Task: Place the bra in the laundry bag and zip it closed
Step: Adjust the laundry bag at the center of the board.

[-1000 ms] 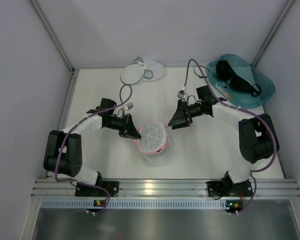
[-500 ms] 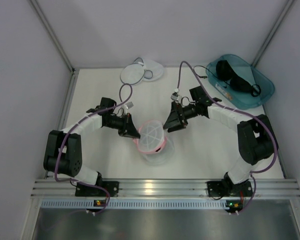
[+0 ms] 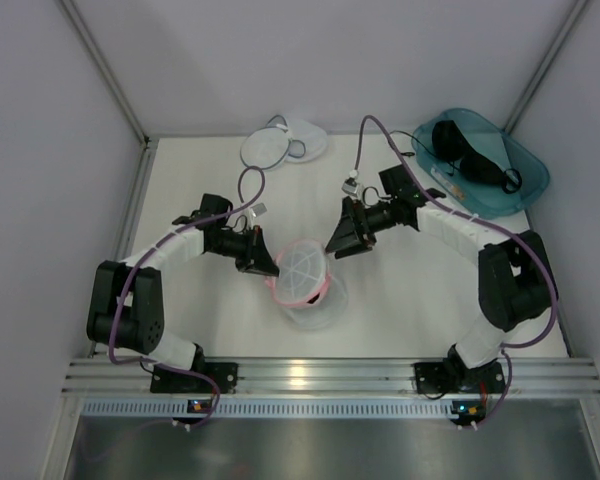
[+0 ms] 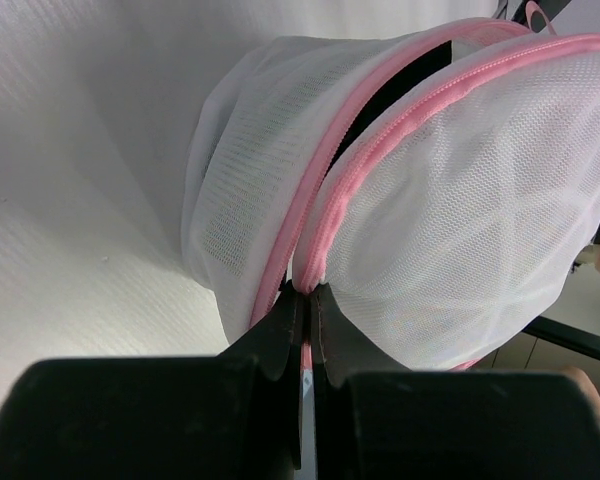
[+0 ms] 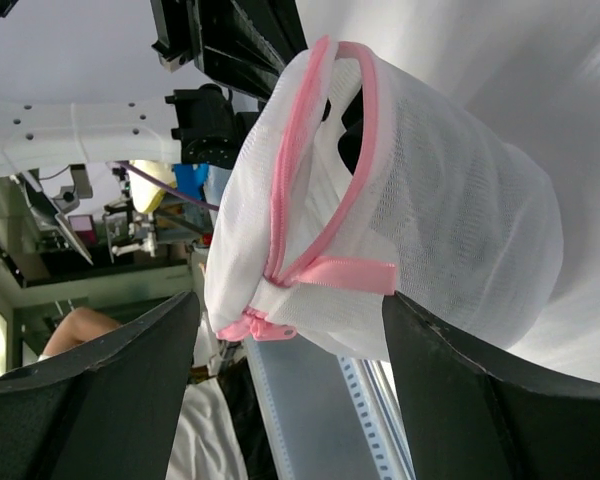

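A black bra (image 3: 472, 156) lies in the teal bin (image 3: 528, 180) at the back right. The white mesh laundry bag (image 3: 268, 148) with a grey rim lies flat at the back of the table, away from both arms. My left gripper (image 3: 270, 268) (image 4: 308, 292) is shut on the pink zip rim of a second round mesh bag (image 3: 302, 270) (image 4: 460, 220), which it holds up on its edge. Its zip gapes, and something dark shows inside. My right gripper (image 3: 332, 247) (image 5: 290, 300) is open, its fingers either side of that bag's (image 5: 450, 200) pink zip end without touching it.
White walls close in the table on the left, back and right. A metal rail (image 3: 310, 375) runs along the near edge between the two arm bases. A pink zip pull (image 5: 267, 328) and a pink tab (image 5: 348, 273) hang at the pink-rimmed bag's edge.
My right gripper has moved left and nearer to the pink-rimmed bag. The left gripper and the bag it holds have stayed put.
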Controlling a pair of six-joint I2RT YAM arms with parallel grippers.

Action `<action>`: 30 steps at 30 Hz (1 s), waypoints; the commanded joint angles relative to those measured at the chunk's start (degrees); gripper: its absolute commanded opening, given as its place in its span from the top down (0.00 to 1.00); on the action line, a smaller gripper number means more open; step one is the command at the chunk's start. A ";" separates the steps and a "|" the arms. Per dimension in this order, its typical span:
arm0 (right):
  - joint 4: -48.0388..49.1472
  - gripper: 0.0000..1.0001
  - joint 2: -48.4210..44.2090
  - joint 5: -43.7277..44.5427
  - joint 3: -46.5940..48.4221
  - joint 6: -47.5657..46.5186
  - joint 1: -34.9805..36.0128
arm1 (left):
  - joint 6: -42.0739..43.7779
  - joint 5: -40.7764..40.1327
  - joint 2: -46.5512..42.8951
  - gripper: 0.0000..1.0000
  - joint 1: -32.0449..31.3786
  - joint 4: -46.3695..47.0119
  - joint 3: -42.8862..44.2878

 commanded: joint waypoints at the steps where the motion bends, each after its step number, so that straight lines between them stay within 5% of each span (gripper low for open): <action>1: -4.30 0.25 -3.44 2.30 3.71 -2.06 -1.13 | 1.03 0.57 -2.32 1.00 0.28 -0.45 2.15; 17: 1.48 0.30 0.25 -0.68 3.81 6.64 2.99 | 0.41 -2.33 -3.11 1.00 -1.39 -0.71 3.11; 26: 3.77 0.70 1.13 -2.61 1.61 6.99 4.05 | -0.11 -3.91 -2.85 1.00 -1.48 -0.71 3.46; 30: 4.73 0.97 0.87 -3.67 0.99 7.17 4.05 | -0.29 -5.05 -3.46 1.00 -1.48 -0.71 3.99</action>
